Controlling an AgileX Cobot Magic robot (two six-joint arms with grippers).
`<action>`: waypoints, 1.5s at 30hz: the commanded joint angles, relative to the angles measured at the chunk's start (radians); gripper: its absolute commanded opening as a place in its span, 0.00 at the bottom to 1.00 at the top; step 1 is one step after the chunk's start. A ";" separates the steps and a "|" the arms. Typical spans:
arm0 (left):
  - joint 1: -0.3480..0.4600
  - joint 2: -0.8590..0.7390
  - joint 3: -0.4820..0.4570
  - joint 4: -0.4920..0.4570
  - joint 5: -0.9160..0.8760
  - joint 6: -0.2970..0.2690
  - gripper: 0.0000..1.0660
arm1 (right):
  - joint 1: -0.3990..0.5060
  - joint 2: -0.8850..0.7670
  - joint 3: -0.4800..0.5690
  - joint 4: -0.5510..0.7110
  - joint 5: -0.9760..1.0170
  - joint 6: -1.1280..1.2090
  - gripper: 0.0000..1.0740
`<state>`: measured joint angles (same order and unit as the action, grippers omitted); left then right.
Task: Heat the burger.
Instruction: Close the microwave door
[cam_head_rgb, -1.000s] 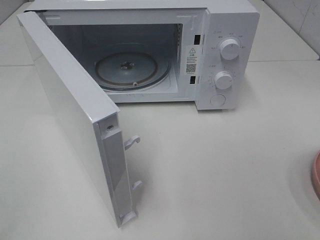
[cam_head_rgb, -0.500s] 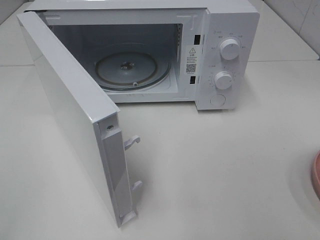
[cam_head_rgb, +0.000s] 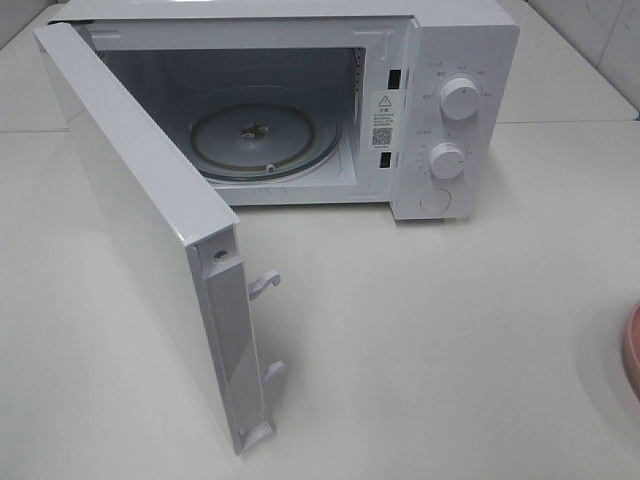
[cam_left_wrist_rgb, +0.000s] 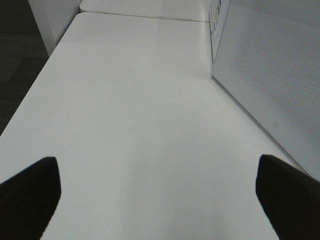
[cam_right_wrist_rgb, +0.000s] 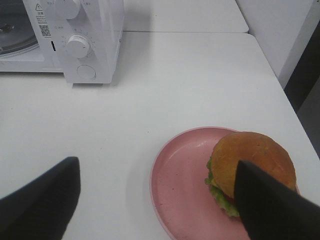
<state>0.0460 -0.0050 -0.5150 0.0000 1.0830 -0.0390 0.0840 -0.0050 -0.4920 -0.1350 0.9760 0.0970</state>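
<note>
Nothing has moved across the overhead frames: the microwave (cam_head_rgb: 300, 100) stands at the far edge of the white surface (cam_head_rgb: 450, 330) with its door (cam_head_rgb: 150, 230) swung wide toward the near left, and the glass turntable (cam_head_rgb: 265, 140) inside is bare.

From overhead, neither arm appears; only a sliver of the pink plate (cam_head_rgb: 633, 350) shows at the right edge of the surface.

The right wrist view supplies what the overhead view lacks. The burger (cam_right_wrist_rgb: 250, 170) sits on the pink plate (cam_right_wrist_rgb: 180, 185), toward the plate's right side, near the right edge of the surface and well apart from the microwave (cam_right_wrist_rgb: 85, 35). The right end effector (cam_right_wrist_rgb: 155, 200) hangs above the plate with its fingers (cam_right_wrist_rgb: 45, 200) spread apart; one fingertip overlaps the burger in the picture, and contact cannot be confirmed. Nothing is gripped.

The left wrist view shows the left end effector (cam_left_wrist_rgb: 160, 195) with its fingers (cam_left_wrist_rgb: 30, 195) fully apart over bare surface (cam_left_wrist_rgb: 125, 125), beside the perforated door panel (cam_left_wrist_rgb: 270, 75).
</note>
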 joint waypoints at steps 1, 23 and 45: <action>0.002 -0.012 0.000 0.000 -0.016 0.003 0.92 | -0.006 -0.035 0.001 -0.001 -0.013 0.001 0.71; 0.002 -0.012 0.000 0.000 -0.016 0.003 0.92 | -0.006 -0.035 0.001 -0.001 -0.013 0.001 0.71; 0.002 0.267 0.002 -0.036 -0.551 -0.038 0.20 | -0.006 -0.035 0.001 -0.001 -0.013 0.001 0.71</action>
<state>0.0460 0.2070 -0.5260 -0.0300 0.6070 -0.0690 0.0840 -0.0050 -0.4920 -0.1350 0.9760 0.0970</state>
